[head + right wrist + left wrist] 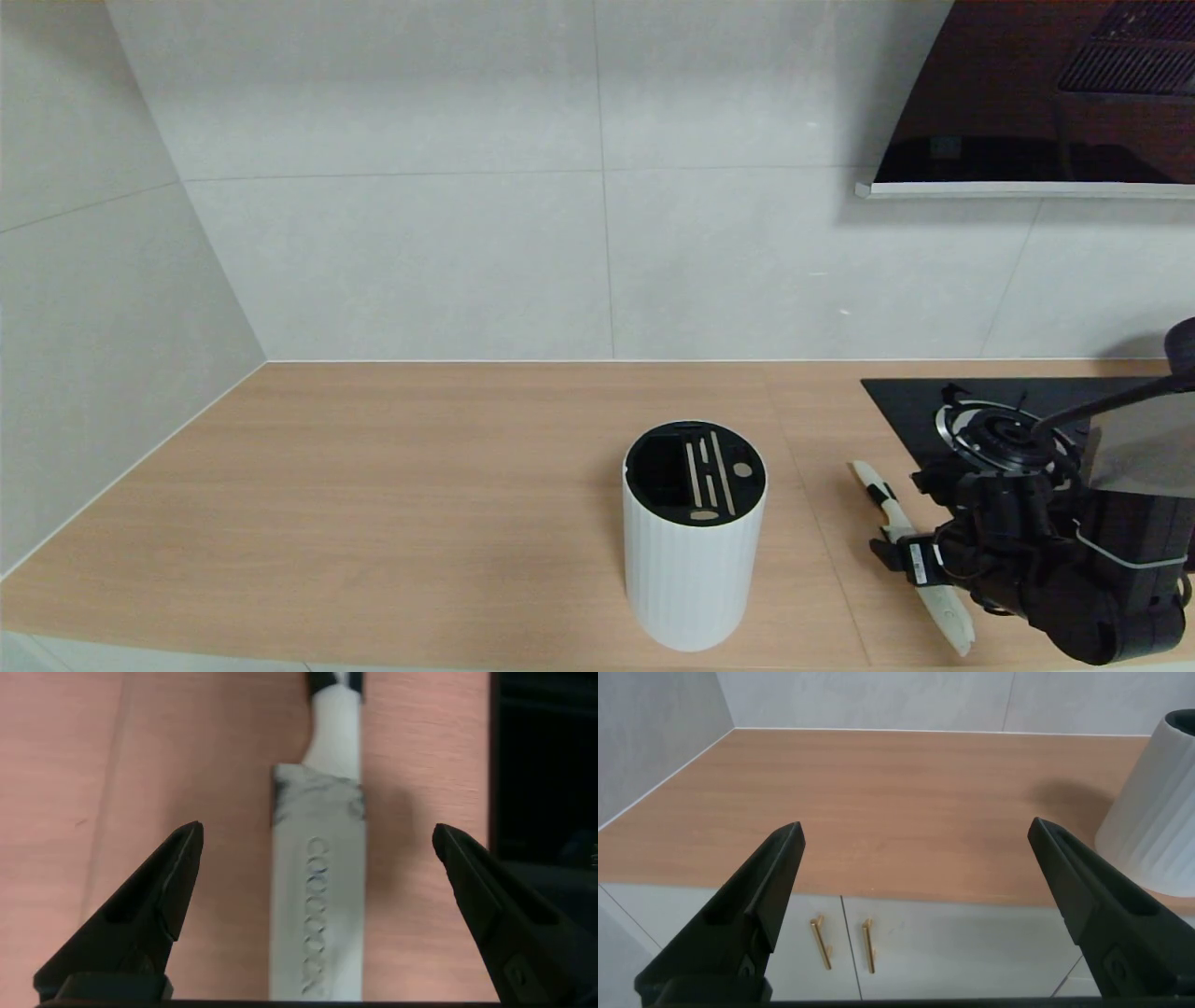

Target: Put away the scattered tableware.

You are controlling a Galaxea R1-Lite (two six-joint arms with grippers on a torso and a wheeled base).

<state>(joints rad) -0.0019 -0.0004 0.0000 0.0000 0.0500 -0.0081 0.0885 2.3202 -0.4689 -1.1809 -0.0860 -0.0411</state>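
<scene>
A white ribbed utensil holder (693,541) with a black slotted top stands upright on the wooden counter (420,485). To its right lies a white knife (882,499), with its black-and-white handle toward the wall and its blade toward the counter's front edge. My right gripper (920,551) hovers over the knife's middle. In the right wrist view the dimpled blade (318,924) lies between the spread fingers of that open gripper (316,859), untouched. My left gripper (915,835) is open and holds nothing; it hangs off the counter's front edge, with the holder (1158,803) off to one side.
A black gas stove (901,401) with a round burner (1004,434) lies just right of the knife. A dark range hood (1036,103) hangs above it. Tiled walls close the back and left. Cabinet doors with gold handles (820,943) sit below the counter.
</scene>
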